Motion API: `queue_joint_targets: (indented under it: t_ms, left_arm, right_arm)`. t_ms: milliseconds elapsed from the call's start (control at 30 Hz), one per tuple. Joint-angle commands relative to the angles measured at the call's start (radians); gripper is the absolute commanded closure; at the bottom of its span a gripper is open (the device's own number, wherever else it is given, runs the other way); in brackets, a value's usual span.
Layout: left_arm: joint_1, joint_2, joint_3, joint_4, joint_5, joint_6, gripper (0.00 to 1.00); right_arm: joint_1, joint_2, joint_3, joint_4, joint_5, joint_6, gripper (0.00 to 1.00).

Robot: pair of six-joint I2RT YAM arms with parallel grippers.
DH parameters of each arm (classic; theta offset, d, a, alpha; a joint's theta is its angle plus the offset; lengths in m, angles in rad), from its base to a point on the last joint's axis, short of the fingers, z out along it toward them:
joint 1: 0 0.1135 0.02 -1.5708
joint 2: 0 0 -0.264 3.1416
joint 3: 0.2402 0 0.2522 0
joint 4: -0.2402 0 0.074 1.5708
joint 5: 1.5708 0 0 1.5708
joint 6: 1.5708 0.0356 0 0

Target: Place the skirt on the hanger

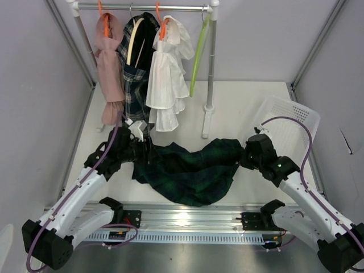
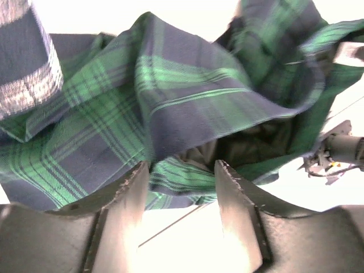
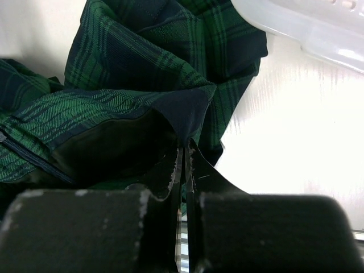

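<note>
**Skirt (image 1: pixel 190 170) slack between two arms**

At table (image 1: pixel 244 102) centre the skirt sags; the hanger (image 1: pixel 199 54) hangs on the rail (image 1: pixel 142 7) at one o'clock. At three o'clock the right gripper (image 1: pixel 244 158) pinches the skirt's edge. At nine, the left gripper (image 1: pixel 142 149) gapes, holding nothing, and should re-pinch squarely.

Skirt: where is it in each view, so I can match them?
Top external: the skirt lies centre, slightly low.
Left wrist: the skirt fills the upper frame, beyond open jaws.
Right wrist: the skirt is upper left, its edge pinched in shut jaws.
Landmark: white basket, right of it in the top and right wrist views.
</note>
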Motion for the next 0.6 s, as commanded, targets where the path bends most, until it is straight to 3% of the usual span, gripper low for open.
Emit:
queue_joint_targets:
  t_ms: [0, 133, 267, 433, 567]
  left_arm:
    - [-0.009, -0.044, 0.096, -0.027, 0.041, 0.065, 0.44]
    - [-0.017, -0.098, 0.220, -0.032, 0.070, 0.097, 0.43]
    - [-0.028, -0.126, 0.327, 0.079, 0.138, 0.091, 0.42]
    - [-0.047, 0.031, 0.600, 0.214, 0.081, 0.079, 0.42]
    - [-0.103, 0.187, 0.773, 0.306, -0.080, 0.123, 0.40]
  right_arm:
    - [0.007, 0.007, 0.027, 0.029, 0.020, 0.016, 1.00]
    - [0.009, 0.005, 0.030, 0.021, 0.021, 0.013, 1.00]
    - [0.007, 0.007, 0.028, 0.017, 0.020, 0.008, 1.00]
    - [0.009, 0.007, 0.030, 0.012, 0.026, 0.005, 1.00]
    - [0.009, 0.002, 0.025, 0.017, 0.026, 0.003, 1.00]
